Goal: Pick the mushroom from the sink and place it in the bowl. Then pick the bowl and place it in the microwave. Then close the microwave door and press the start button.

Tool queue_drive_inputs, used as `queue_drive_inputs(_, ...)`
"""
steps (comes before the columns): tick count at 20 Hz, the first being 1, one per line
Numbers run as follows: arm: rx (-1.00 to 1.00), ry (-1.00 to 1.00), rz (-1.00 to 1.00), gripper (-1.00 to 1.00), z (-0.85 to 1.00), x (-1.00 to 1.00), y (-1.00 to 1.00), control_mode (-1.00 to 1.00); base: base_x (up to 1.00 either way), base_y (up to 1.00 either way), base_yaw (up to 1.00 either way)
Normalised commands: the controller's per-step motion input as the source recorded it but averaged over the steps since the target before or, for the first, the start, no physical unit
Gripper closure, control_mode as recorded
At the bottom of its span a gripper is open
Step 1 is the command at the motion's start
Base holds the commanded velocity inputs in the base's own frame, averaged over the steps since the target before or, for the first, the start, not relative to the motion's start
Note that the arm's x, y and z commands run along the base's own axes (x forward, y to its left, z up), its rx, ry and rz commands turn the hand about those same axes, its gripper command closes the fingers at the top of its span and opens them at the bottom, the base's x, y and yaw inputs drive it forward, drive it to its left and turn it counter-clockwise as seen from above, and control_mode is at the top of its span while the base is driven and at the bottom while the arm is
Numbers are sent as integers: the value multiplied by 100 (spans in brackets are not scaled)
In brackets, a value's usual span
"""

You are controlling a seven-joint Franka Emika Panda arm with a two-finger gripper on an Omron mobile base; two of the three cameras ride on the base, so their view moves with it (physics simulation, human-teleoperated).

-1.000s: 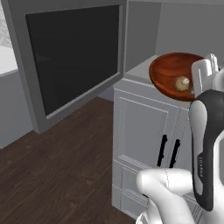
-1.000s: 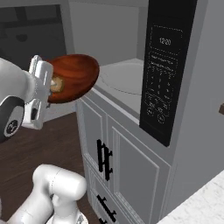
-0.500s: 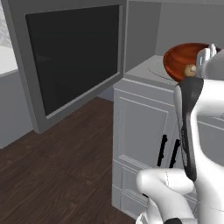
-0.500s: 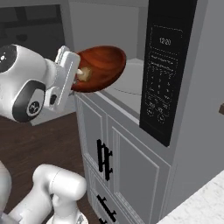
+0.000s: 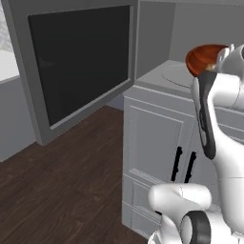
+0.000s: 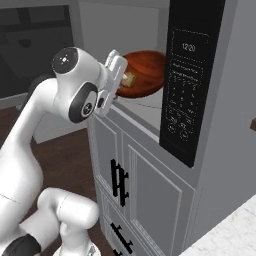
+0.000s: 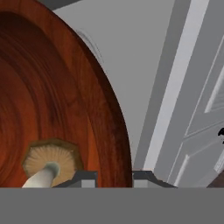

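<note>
The gripper (image 7: 113,179) clamped the rim of the bowl (image 6: 145,72), which held the mushroom (image 7: 50,164) and hung tilted at the open microwave (image 6: 200,80) over its turntable (image 5: 174,76).

Glossy grained wooden bowl (image 7: 52,96); matt grey microwave (image 6: 150,107) interior; black glass microwave door (image 5: 78,62).

Mushroom (image 7: 51,162) inside tilted bowl (image 6: 145,72)

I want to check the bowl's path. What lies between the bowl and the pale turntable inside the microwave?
Nothing: in the right base view the bowl, tilted with the mushroom inside, hangs over a bare turntable.
</note>
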Motion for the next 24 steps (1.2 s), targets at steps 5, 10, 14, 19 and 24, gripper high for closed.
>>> queue_drive_inputs(5,1,2,0,100,-14,96,-30,-100,0,0,0)
queue_drive_inputs(10,0,1,0,100,-36,77,-9,-100,0,0,0)
queue_drive_inputs(14,0,0,0,100,-41,62,-20,-100,0,0,0)
queue_drive_inputs(19,0,0,0,100,-35,48,-24,-100,0,0,0)
queue_drive_inputs(24,-1,0,0,-100,-33,43,-13,-100,0,0,0)
